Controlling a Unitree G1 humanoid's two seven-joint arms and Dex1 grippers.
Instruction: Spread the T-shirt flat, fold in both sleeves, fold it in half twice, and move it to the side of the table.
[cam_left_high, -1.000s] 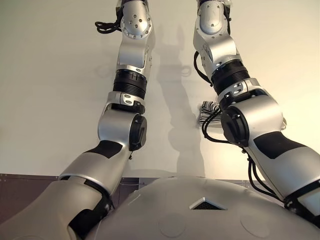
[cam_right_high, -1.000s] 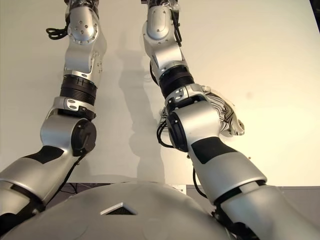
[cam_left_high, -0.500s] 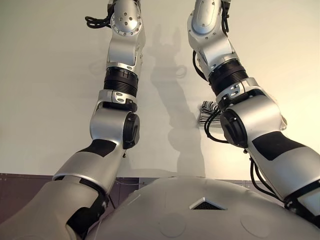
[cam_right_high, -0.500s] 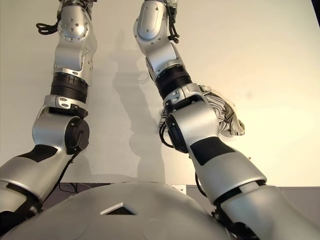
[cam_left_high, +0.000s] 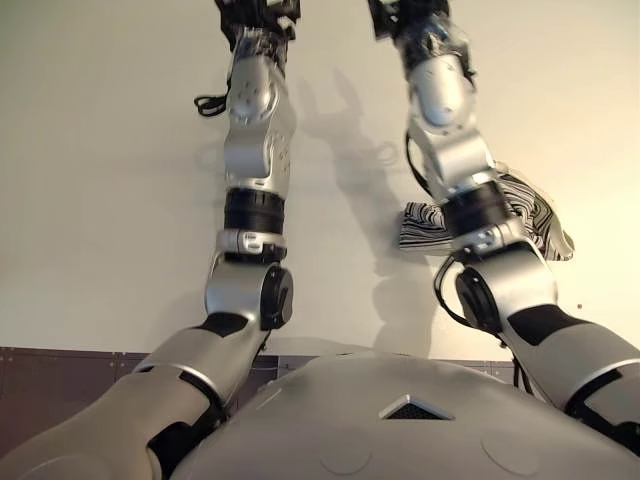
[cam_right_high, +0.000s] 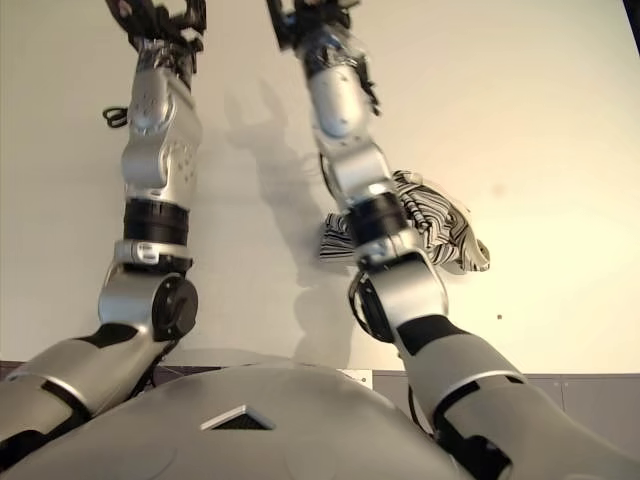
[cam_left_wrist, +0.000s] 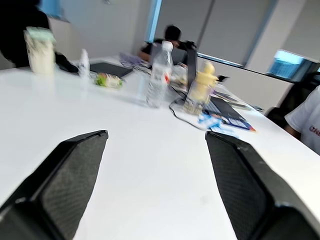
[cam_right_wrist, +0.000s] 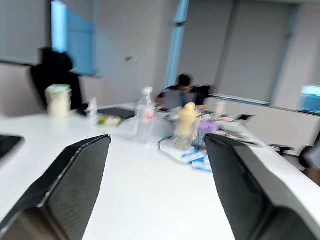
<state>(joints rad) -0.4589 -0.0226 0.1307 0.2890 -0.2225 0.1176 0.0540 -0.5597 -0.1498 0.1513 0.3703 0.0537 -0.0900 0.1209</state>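
One patterned T-shirt (cam_right_high: 440, 222) on table (cam_right_high: 560, 130)

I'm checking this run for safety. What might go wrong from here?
1. The T-shirt lies bunched beside the right arm, partly hidden by it; drawing that arm back might drag or rumple it.
2. The left tool and right tool, both open and empty, face a bottle and other clutter farther along the table; reaching on might knock them.

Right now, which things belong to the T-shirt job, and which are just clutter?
Job: striped T-shirt; white table; left hand and right hand, both open.
Clutter, far end: water bottle; yellowish container; lidded jar.
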